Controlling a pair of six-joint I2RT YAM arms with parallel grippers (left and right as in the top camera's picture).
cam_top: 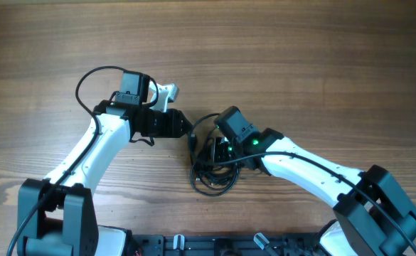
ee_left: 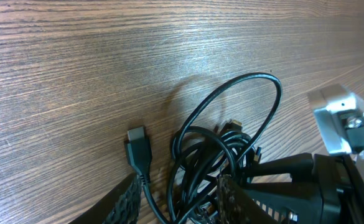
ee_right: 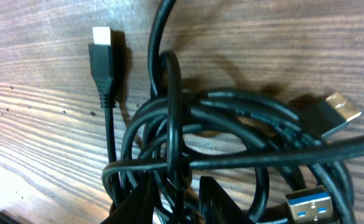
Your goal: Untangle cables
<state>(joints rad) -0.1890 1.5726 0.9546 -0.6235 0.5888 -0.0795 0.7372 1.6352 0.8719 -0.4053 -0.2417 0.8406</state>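
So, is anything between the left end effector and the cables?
Nothing visible does. The left end effector is above the edge of the cables, with no strands between its fingers. The right end effector is at the same bundle.

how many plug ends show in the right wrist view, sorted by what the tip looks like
plain metal-tipped plugs: 2
blue-tongued plug: 1
total: 3
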